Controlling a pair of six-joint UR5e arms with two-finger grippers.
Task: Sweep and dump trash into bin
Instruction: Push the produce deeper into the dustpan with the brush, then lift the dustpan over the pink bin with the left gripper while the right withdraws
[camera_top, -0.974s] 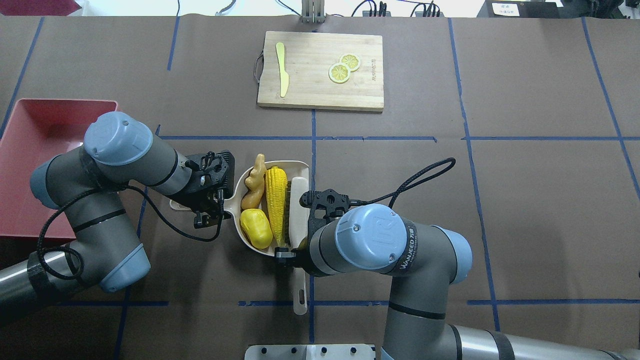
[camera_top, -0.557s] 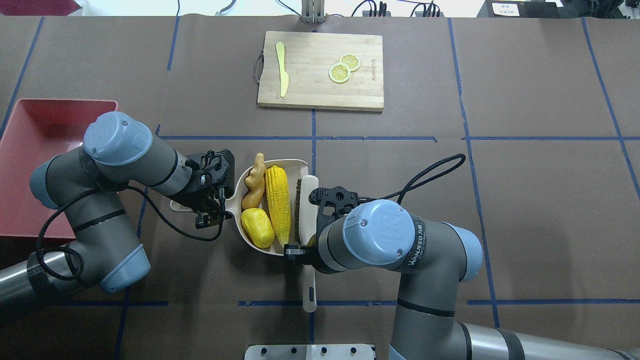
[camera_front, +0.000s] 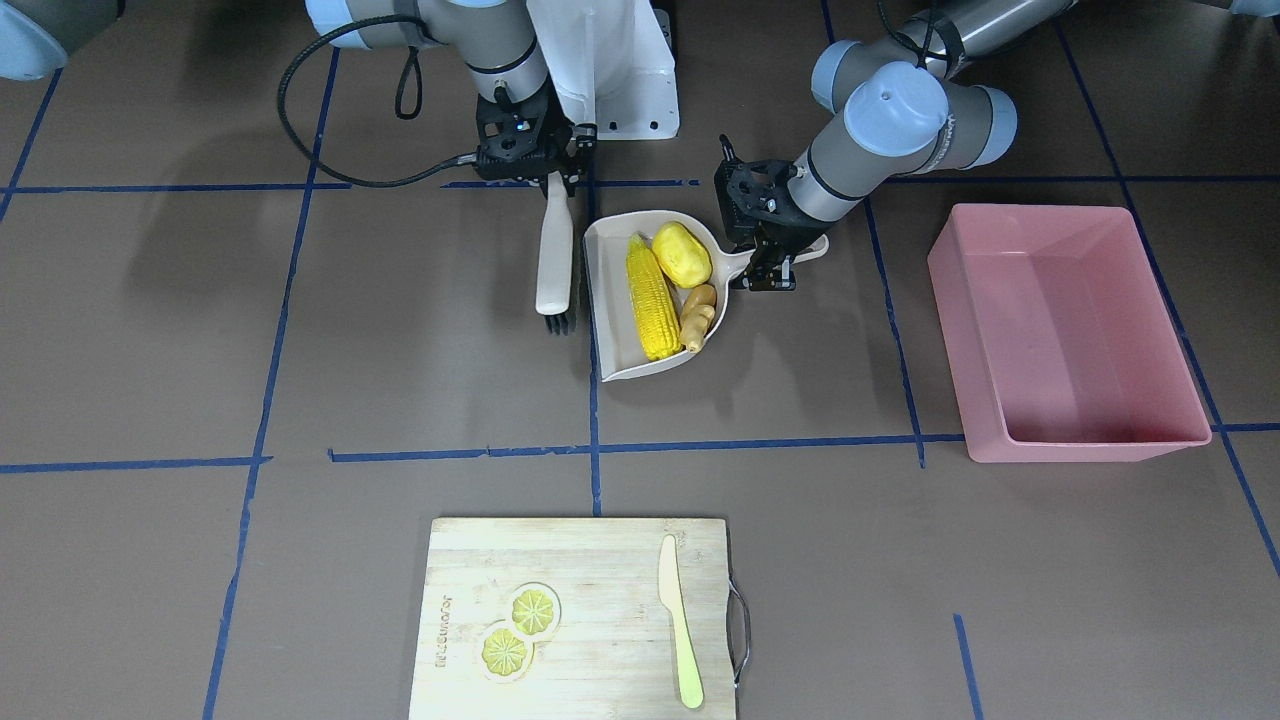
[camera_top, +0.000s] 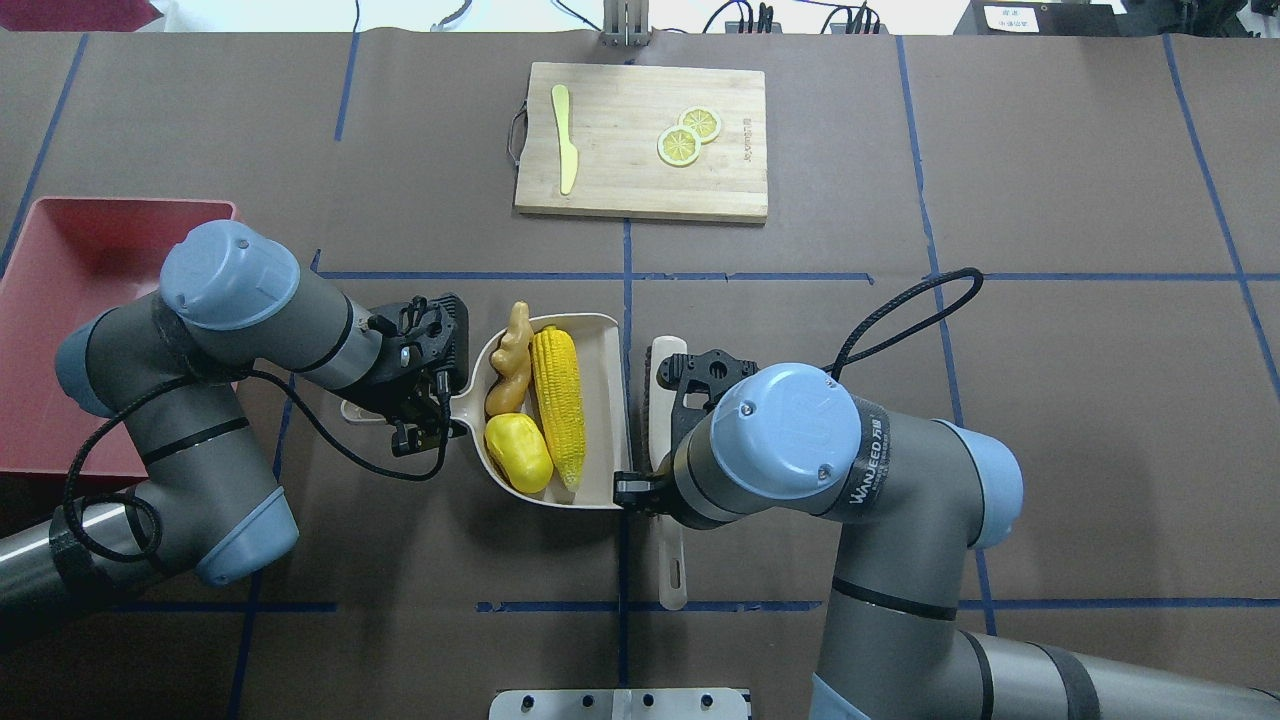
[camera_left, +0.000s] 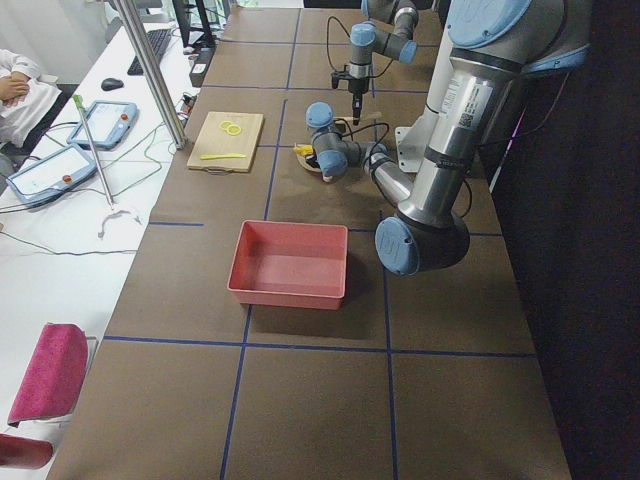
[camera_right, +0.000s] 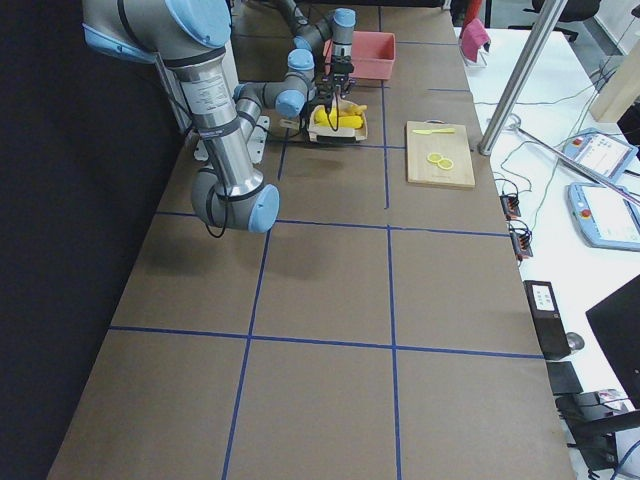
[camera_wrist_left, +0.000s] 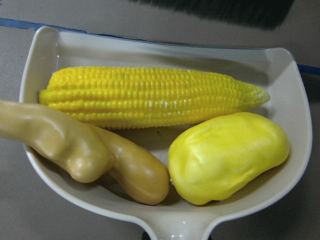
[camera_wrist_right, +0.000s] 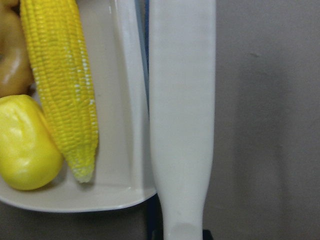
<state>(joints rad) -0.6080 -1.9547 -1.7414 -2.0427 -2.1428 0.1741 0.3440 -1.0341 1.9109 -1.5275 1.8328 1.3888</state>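
A beige dustpan (camera_top: 604, 400) lies mid-table and holds the trash: a yellow corn cob (camera_top: 560, 405), a yellow potato-like lump (camera_top: 518, 452) and a tan ginger root (camera_top: 509, 368). My left gripper (camera_top: 425, 402) is shut on the dustpan's handle; its wrist view shows the corn (camera_wrist_left: 150, 95), lump (camera_wrist_left: 230, 155) and ginger (camera_wrist_left: 85, 150) in the pan. My right gripper (camera_top: 652, 488) is shut on the handle of a white brush (camera_top: 666, 400), which stands just right of the pan's open edge (camera_wrist_right: 122, 125). The pink bin (camera_top: 60, 290) stands at the left, partly hidden behind my left arm.
A wooden cutting board (camera_top: 640, 140) with a yellow knife (camera_top: 566, 140) and two lemon slices (camera_top: 688, 135) lies at the far middle. In the front-facing view the bin (camera_front: 1070, 400) is empty, to the right of the dustpan (camera_front: 612, 300).
My right gripper has drawn the brush rightward, out of the dustpan to just beyond its open edge. The left gripper and dustpan have barely moved.
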